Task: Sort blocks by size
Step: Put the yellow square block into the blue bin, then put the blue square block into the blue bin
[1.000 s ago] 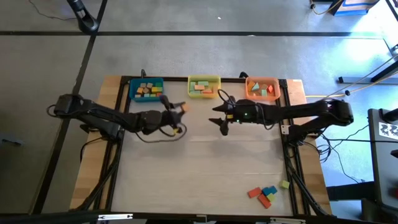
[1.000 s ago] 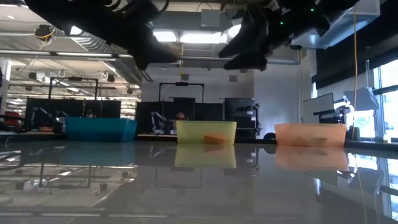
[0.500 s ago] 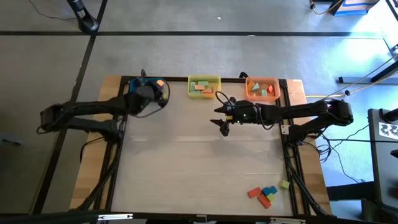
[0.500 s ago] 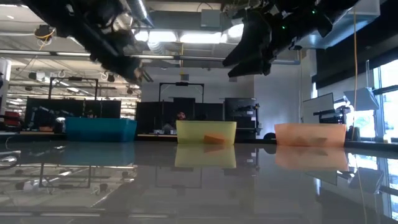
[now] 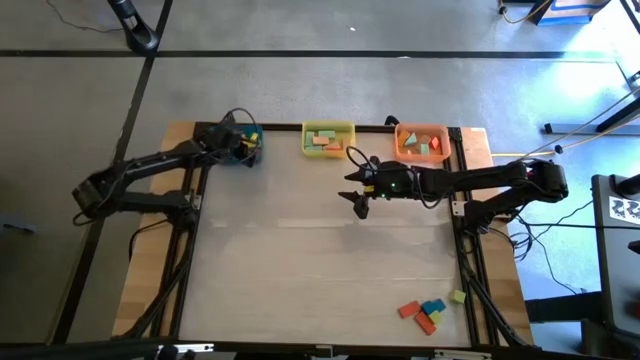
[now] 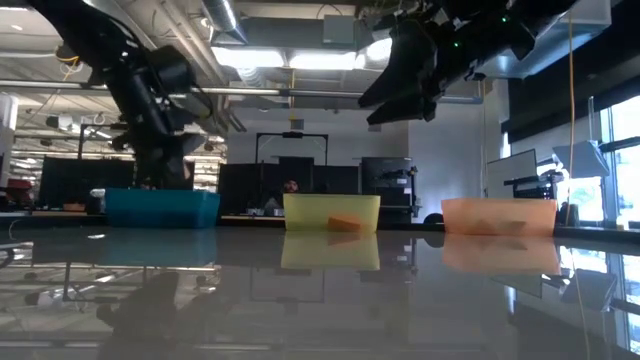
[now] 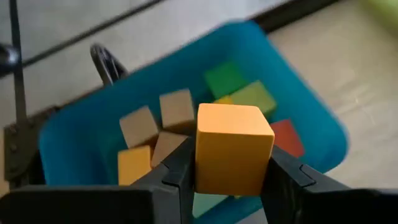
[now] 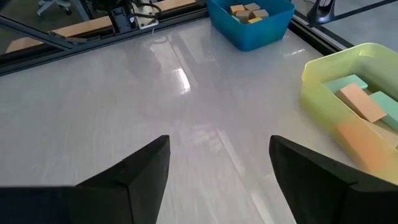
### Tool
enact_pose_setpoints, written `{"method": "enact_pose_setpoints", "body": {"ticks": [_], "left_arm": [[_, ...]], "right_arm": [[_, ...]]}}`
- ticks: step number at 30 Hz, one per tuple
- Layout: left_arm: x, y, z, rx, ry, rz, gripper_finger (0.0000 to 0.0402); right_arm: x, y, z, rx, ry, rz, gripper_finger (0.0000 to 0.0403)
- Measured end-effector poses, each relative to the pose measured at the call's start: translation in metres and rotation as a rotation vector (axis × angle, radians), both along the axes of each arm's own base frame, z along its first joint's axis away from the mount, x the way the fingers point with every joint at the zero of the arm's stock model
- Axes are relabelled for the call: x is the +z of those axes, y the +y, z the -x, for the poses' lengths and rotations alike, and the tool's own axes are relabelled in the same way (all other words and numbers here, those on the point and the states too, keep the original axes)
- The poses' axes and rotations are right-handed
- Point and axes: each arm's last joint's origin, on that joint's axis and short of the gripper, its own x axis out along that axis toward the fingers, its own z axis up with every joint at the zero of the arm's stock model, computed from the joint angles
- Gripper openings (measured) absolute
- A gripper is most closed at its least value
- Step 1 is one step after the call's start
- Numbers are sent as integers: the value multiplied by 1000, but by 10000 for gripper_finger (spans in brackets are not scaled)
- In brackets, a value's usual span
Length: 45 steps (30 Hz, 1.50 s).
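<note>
I hold an orange cube point(image 7: 233, 149) upright above the small blocks point(image 7: 163, 121) at eleven o'clock; five loose blocks point(image 5: 428, 312) lie clustered at five o'clock.

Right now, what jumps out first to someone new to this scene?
The left gripper is shut on an orange cube, held right above the blue bin of small cubes at the table's far left corner. The right gripper hangs open and empty over bare table in front of the yellow bin. A small cluster of unsorted blocks sits alone at the near right corner.
</note>
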Motion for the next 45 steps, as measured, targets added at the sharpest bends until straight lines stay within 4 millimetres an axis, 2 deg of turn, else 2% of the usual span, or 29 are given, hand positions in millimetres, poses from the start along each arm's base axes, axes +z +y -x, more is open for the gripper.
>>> {"method": "enact_pose_setpoints", "body": {"ticks": [7, 16, 20, 25, 29, 32, 36, 45], "left_arm": [[-13, 7, 1, 15, 50, 57, 122], [-14, 8, 0, 0, 64, 55, 208], [-6, 5, 0, -10, 51, 43, 225], [20, -11, -11, -152, -28, -26, 228], [34, -33, -22, -284, -86, -100, 226], [37, -49, -31, -391, -103, -120, 226], [38, -67, -44, -498, -128, -132, 226], [38, -90, -55, -598, -174, -116, 226]], "right_arm": [[0, 0, 0, 0, 0, -1, 271], [0, 0, 0, 1, 2, 3, 271], [0, 2, 0, 25, 10, 34, 271], [13, 25, 19, 114, 60, 53, 271], [16, 55, 43, 186, 167, 15, 271], [12, 80, 58, 207, 254, -46, 271], [1, 108, 79, 152, 387, -132, 271], [-15, 144, 130, -30, 735, -405, 271]]}}
